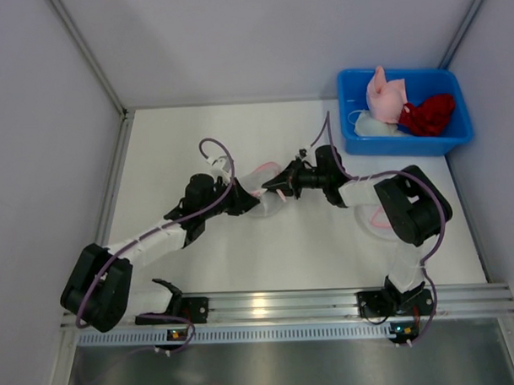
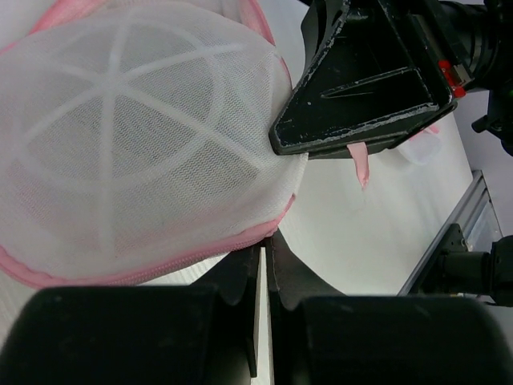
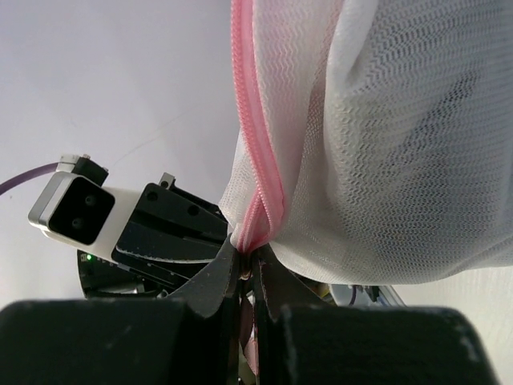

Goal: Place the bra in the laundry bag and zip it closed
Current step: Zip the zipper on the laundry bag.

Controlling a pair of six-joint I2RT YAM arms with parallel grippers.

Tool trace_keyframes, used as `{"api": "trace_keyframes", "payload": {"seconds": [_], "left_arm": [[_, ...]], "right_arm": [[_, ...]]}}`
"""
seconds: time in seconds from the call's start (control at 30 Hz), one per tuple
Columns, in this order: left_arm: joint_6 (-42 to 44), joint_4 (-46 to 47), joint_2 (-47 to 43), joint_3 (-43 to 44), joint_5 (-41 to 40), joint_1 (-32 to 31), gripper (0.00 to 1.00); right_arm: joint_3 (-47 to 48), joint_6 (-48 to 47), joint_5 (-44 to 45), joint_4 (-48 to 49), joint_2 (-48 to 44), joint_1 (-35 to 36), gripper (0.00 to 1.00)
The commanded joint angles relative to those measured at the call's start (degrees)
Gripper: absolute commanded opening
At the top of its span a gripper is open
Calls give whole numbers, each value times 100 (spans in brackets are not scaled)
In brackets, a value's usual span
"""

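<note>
- Nearest, by the right arm's elbow: round white mesh bag with pink trim (image 1: 379, 219) on the surface (image 1: 285, 259).
- Mid-surface, equally close to both arms: laundry bag (image 2: 136, 144), a white mesh dome.
- Pressed together on its lower edge, by the look of it: left fingers (image 2: 250, 269).
- Pinching the end of the zip (image 3: 258, 160): right fingers (image 3: 232, 273), with the pink line running straight away from them; probably the axis to pull along.
- Farthest, right corner: blue bin (image 1: 354, 138) with pink garment (image 1: 385, 95) and red garment (image 1: 429, 115).
- No readable writing anywhere.
</note>
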Motion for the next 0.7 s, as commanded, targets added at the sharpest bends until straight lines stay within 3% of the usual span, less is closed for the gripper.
{"api": "trace_keyframes", "payload": {"seconds": [0.0, 0.5, 0.67], "left_arm": [[143, 6, -338, -105, 273, 108, 0], [915, -1208, -584, -158, 318, 258, 0], [1294, -1753, -716, 9, 299, 293, 0]], "right_arm": [[203, -295, -53, 40, 4, -43, 0], [466, -839, -141, -487, -5, -219, 0], [975, -1715, -141, -1303, 13, -263, 0]]}}
